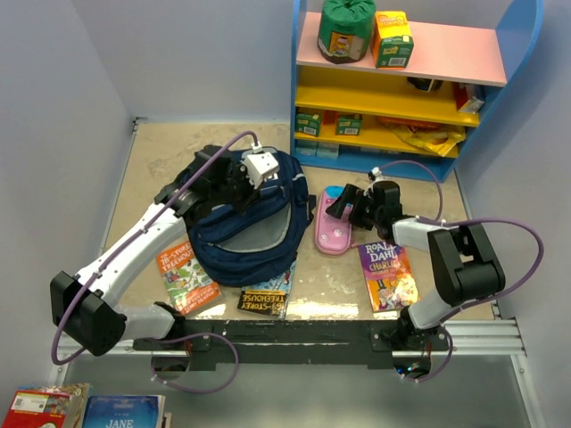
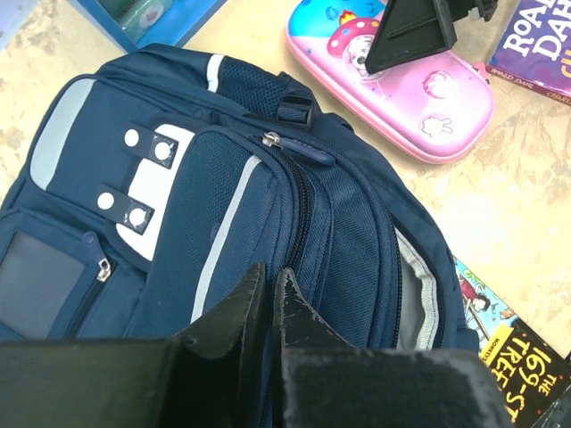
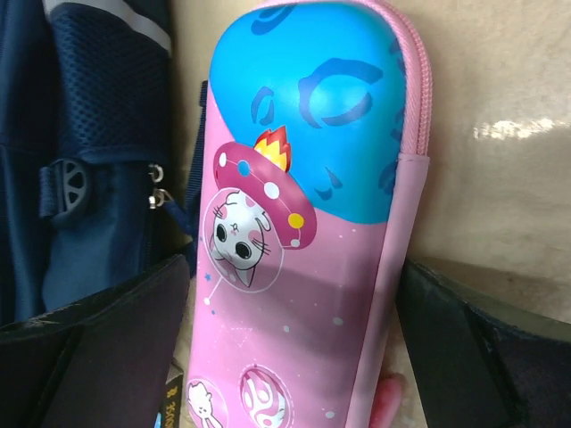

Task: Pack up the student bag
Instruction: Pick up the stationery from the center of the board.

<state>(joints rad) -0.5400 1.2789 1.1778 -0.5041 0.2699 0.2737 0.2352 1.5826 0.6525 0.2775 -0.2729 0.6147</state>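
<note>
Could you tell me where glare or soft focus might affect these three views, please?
Top external: sharp, with a bright reflection on the table near its front edge. Left wrist: the student bag is crisp, the left hand softer up close. Right wrist: glare on the table right of the pencil case.

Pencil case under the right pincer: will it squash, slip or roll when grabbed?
Probably stiff: the pencil case has a smooth moulded shell holding its dome. Its gloss may slip in the right pincer. Lying flat on the table, it likely won't roll.
</note>
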